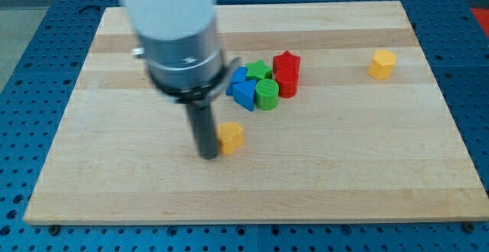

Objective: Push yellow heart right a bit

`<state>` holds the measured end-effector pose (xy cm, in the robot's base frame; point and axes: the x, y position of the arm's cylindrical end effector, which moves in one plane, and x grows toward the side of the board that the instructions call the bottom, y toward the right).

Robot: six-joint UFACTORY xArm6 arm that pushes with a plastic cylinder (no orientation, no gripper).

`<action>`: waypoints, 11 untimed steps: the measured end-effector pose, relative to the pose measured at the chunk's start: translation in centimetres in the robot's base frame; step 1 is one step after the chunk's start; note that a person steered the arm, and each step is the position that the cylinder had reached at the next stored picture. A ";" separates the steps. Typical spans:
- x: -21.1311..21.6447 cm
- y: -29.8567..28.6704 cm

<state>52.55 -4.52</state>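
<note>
The yellow heart (231, 137) lies on the wooden board (344, 168), a little left of the middle. My tip (208, 156) rests on the board right against the heart's left side, touching or nearly touching it. The dark rod rises from there into the arm's grey and white body (177, 38), which hides the board behind it at the view's upper left.
A tight cluster sits above and right of the heart: a blue cube, a blue triangle, a green star (259, 71), a green cylinder (267, 95), a red star (286, 61) and a red cylinder (287, 82). A yellow hexagon (382, 64) stands alone at the upper right.
</note>
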 end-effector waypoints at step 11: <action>2.0 -3.7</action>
<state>54.52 -8.27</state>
